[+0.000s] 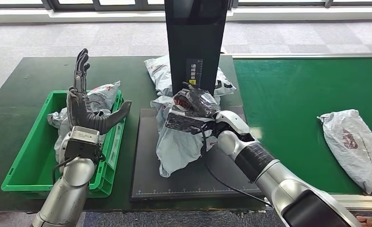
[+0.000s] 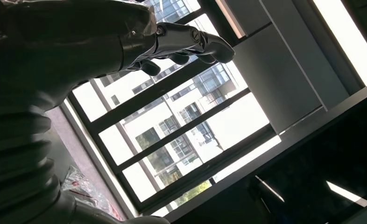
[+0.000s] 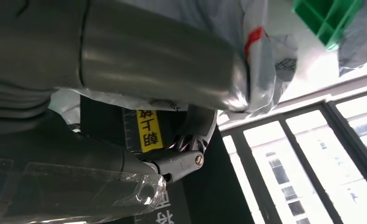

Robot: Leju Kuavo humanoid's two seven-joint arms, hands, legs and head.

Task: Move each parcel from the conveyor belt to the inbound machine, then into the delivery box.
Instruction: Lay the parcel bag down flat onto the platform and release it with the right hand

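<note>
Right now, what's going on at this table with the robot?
The robot is sorting parcels. Its right hand grips a grey parcel over the black platform of the inbound machine, in front of its dark column. Its left hand is raised, fingers spread, above the green box, which already holds parcels. Another parcel waits on the conveyor belt, and one more lies behind the column.
</note>
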